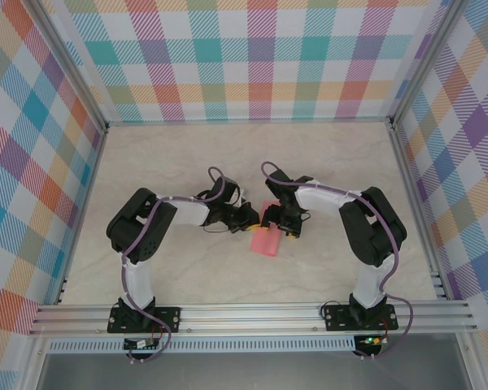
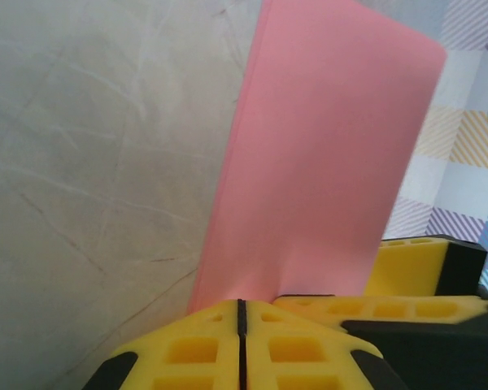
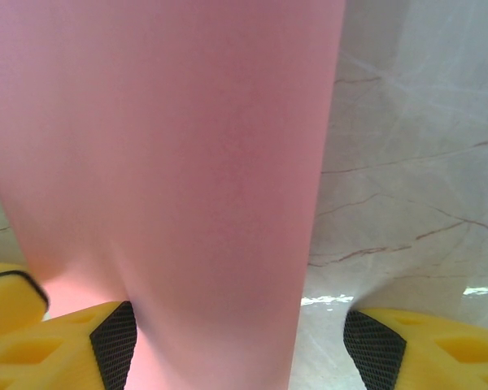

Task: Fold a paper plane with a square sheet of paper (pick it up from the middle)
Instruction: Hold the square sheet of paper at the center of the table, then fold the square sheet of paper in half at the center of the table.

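The square sheet of paper (image 1: 267, 236) is salmon-pink and lies on the table between the two grippers. My left gripper (image 1: 250, 218) is shut on its edge. In the left wrist view the yellow fingertips (image 2: 211, 321) meet with only a thin seam, and the paper (image 2: 325, 162) lies beyond that seam. My right gripper (image 1: 283, 221) is open beside it. In the right wrist view the sheet (image 3: 171, 162) lies on the table between the wide-apart pads (image 3: 374, 345), reaching under the left pad and well clear of the right one.
The marble-patterned table (image 1: 171, 154) is walled by checked panels (image 1: 252, 57) on three sides. An aluminium rail (image 1: 252, 313) runs along the near edge by the arm bases. A yellow finger (image 2: 407, 272) of the right gripper sits just right of the left one.
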### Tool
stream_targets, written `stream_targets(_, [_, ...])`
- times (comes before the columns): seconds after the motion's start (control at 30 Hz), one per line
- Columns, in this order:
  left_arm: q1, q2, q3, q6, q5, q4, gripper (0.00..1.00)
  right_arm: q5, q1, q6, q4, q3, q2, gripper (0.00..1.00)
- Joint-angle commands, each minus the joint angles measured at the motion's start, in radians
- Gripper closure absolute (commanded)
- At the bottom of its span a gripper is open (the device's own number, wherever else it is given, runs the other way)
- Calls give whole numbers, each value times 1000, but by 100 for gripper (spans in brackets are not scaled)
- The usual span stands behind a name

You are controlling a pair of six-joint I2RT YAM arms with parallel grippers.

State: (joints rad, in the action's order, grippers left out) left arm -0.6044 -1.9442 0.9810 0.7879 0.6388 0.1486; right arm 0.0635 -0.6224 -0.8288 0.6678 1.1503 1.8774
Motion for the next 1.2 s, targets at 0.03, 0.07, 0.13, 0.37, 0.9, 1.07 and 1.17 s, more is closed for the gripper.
stream_targets(0.03, [-24,-29,31,-33,16,-51,93,85,-24,10,-131,-92,177,26])
stream_targets(0.07, [-24,-31,34,-38,10,-61,93,86,-24,10,-131,-92,177,26])
stream_targets(0.13, [-24,-30,39,-51,-15,-102,93,84,-23,11,-131,-93,175,26])
stream_targets(0.37, [-24,-46,40,-94,-98,-227,95,84,-22,0,-133,-88,83,26])
stream_targets(0.9, [-24,-94,48,-102,-152,-294,98,79,-8,-28,-238,-144,-291,46])
stream_targets(1.07, [-24,-99,50,-89,-177,-316,100,148,7,-53,-358,-183,-219,64])
stream_targets(1.17, [-24,-96,52,-84,-200,-341,100,196,18,-55,-439,-223,-191,72])
